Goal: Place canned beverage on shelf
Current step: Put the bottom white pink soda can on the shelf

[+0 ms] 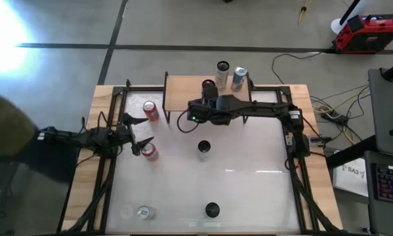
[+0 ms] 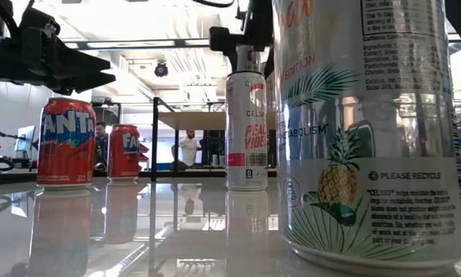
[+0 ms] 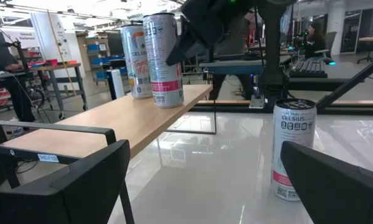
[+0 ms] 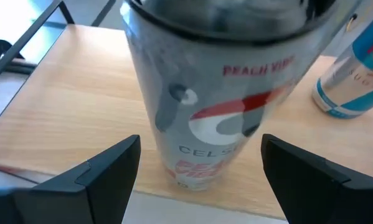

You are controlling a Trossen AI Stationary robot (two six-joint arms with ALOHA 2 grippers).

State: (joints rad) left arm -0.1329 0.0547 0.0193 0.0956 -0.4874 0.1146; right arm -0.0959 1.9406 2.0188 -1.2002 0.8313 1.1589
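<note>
The right gripper [image 4: 198,168] hangs over the shelf [image 1: 183,92], fingers spread wide on either side of a Celsius Peach Vibe can [image 4: 220,87] standing upright on the wooden top, not clamping it. Two more cans [image 1: 230,75] stand on the shelf's far edge. The left gripper [image 1: 138,136] waits open at the counter's [image 1: 248,170] left side between two red Fanta cans [image 1: 150,110].
</note>
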